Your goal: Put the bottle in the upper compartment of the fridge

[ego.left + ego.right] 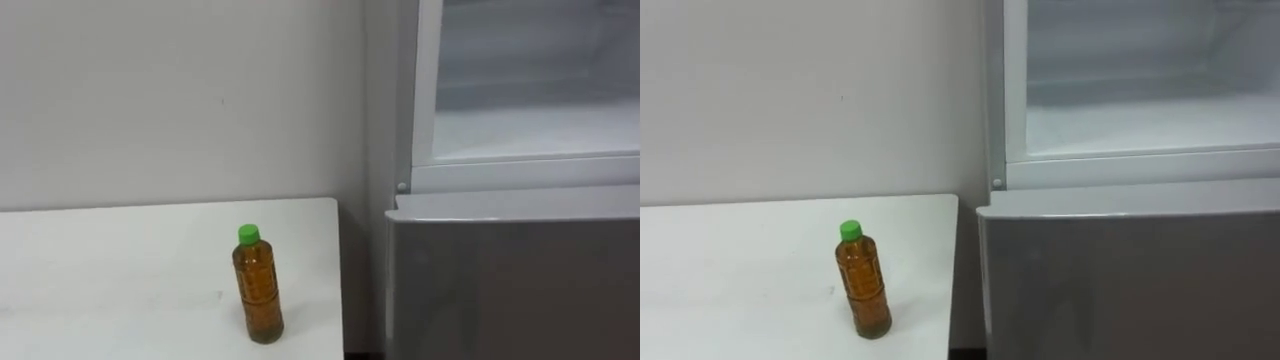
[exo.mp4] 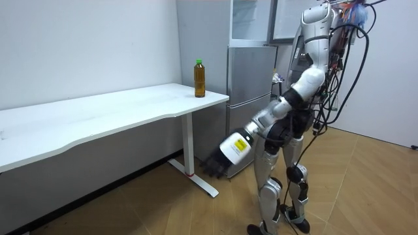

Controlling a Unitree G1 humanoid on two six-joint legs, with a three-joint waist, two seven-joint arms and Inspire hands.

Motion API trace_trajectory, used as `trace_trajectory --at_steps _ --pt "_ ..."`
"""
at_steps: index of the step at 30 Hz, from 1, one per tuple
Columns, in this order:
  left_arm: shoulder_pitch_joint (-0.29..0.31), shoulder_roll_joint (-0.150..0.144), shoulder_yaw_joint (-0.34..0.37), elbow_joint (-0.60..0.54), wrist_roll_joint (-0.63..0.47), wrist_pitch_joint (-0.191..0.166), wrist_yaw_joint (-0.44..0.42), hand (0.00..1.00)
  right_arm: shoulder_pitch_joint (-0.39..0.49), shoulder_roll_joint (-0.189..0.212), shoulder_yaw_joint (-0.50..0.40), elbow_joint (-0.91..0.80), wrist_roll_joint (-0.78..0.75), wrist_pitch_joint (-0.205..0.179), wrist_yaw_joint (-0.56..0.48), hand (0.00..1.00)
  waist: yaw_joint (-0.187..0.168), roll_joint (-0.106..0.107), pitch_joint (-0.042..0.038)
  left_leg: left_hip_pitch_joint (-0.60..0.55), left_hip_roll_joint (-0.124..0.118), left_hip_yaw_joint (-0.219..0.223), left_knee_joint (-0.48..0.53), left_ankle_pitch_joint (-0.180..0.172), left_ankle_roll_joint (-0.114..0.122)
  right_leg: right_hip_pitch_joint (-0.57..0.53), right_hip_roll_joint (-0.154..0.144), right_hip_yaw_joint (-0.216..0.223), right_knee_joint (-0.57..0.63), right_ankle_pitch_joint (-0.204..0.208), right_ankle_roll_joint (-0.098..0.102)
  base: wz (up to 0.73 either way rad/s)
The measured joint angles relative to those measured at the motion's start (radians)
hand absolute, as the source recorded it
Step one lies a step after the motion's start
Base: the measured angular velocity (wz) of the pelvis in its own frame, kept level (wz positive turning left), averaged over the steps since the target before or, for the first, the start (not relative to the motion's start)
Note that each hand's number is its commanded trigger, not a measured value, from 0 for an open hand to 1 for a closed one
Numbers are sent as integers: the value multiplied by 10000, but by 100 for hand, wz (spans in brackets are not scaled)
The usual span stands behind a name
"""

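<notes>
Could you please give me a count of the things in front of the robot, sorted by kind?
Bottle: 1 (amber, green cap, standing upright)
Table: 1 (white)
Fridge: 1 (grey, upper compartment open)
Total: 3

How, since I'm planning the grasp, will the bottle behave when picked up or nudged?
Tall and narrow, the bottle stands upright near the table edge, so a nudge would probably tip it. Nearly full of amber liquid, it is likely heavyish.
</notes>
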Motion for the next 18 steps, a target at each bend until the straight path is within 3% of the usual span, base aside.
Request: trace_trajectory --at_steps 2,6,10,13,18 --pt "78 -4 -361 92 148 258 -18 0 -144 14 2 156 -10 13 -5 0 -95 -67 32 -21 6 23 10 -2 0 -35 0 31 9 0 0 0" --pt "-185 -51 -849 88 349 439 -191 0 -281 19 167 138 11 40 -34 0 -263 -149 31 -103 17 95 44 -11 16 -151 -2 157 -37 -5 1 -5" --pt "-837 -86 -1107 54 1056 435 -343 0 -453 108 216 206 -18 39 -87 0 -421 -262 36 -114 22 232 -3 -15 23 -185 4 330 -9 7 11 -10" --pt "-1115 -93 -1719 72 1930 427 -478 0 -767 194 228 455 -34 20 -138 0 -660 -310 33 -86 -1 236 -19 -14 24 -202 -1 355 -38 14 21 0" --pt "-1376 -94 -2011 84 2439 402 -706 0 -848 211 497 549 -18 -11 -238 0 -802 -376 2 -55 0 258 -79 -14 21 -217 1 397 -39 18 21 -2"
